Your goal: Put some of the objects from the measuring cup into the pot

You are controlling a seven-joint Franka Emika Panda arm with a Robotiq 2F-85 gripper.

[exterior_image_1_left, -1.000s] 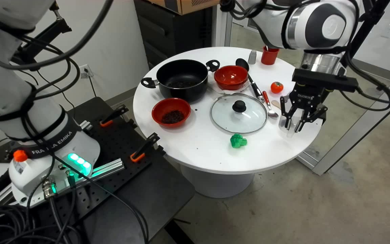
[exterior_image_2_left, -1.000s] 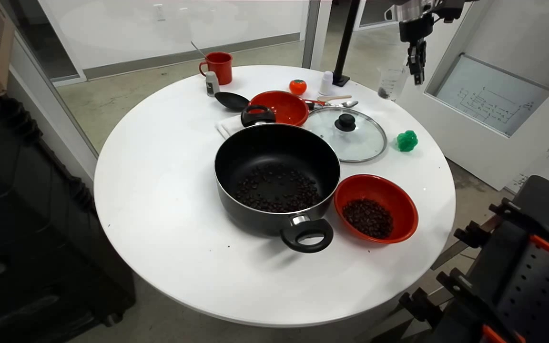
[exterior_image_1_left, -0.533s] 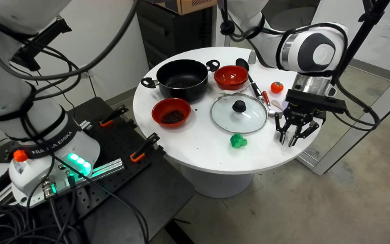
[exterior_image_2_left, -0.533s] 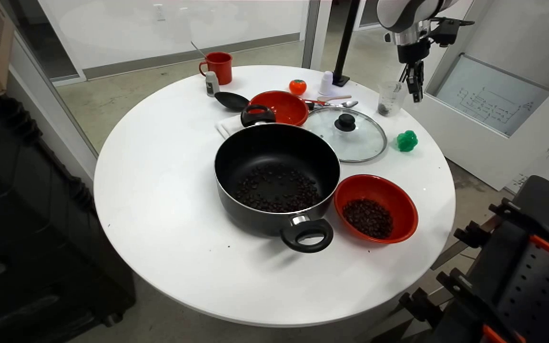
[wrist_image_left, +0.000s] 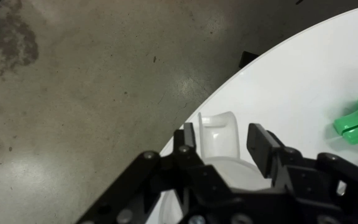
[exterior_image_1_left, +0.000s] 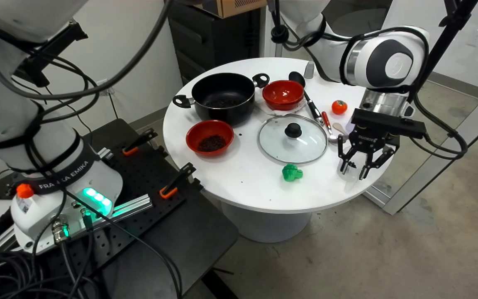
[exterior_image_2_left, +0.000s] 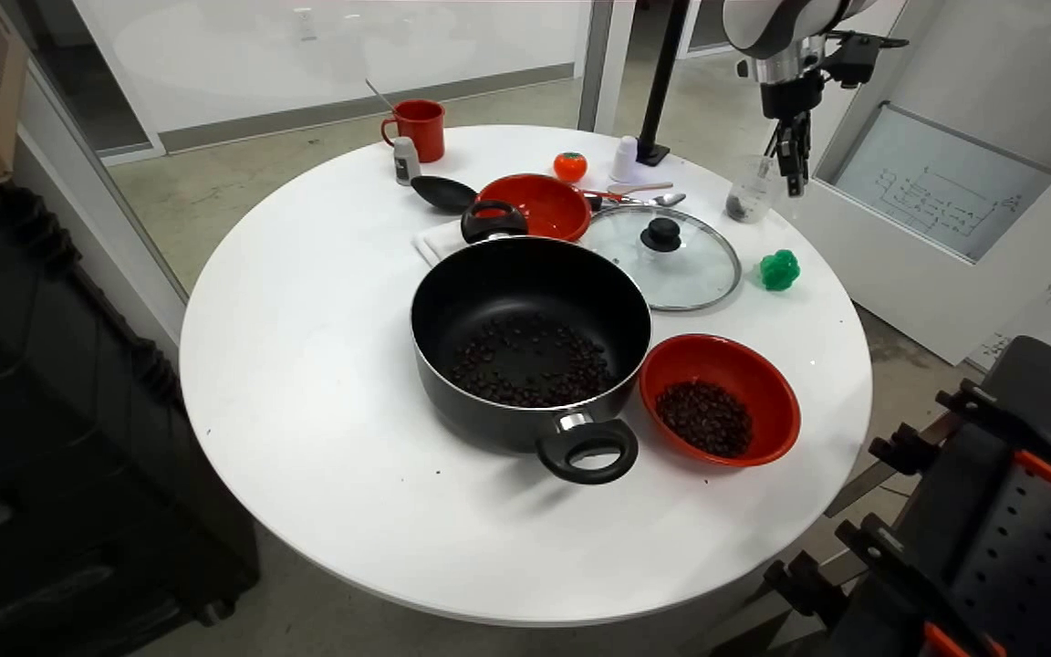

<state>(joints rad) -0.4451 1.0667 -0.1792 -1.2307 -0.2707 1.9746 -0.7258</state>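
Observation:
The measuring cup (exterior_image_2_left: 748, 196) is clear and whitish with a few dark beans in its bottom. It stands on the table near the edge. In the wrist view its translucent handle (wrist_image_left: 221, 143) lies between the fingers, with a gap on each side. My gripper (wrist_image_left: 221, 132) is open around the handle; it also shows in both exterior views (exterior_image_1_left: 352, 173) (exterior_image_2_left: 792, 173). In an exterior view the gripper covers much of the cup. The black pot (exterior_image_2_left: 471, 411) stands across the table with dark beans on its bottom; it also shows in an exterior view (exterior_image_1_left: 226, 116).
A glass lid (exterior_image_1_left: 276, 145) and a green toy piece (exterior_image_1_left: 292, 172) lie between cup and pot. A red bowl of beans (exterior_image_2_left: 767, 383) touches or nearly touches the pot. A tomato (exterior_image_1_left: 339, 107), ladle (exterior_image_2_left: 443, 193), spoons and a red mug (exterior_image_2_left: 421, 128) are farther back.
One second ago the gripper was shut on the cup's handle and held the cup higher. The cup has come down onto the table and the fingers have opened.

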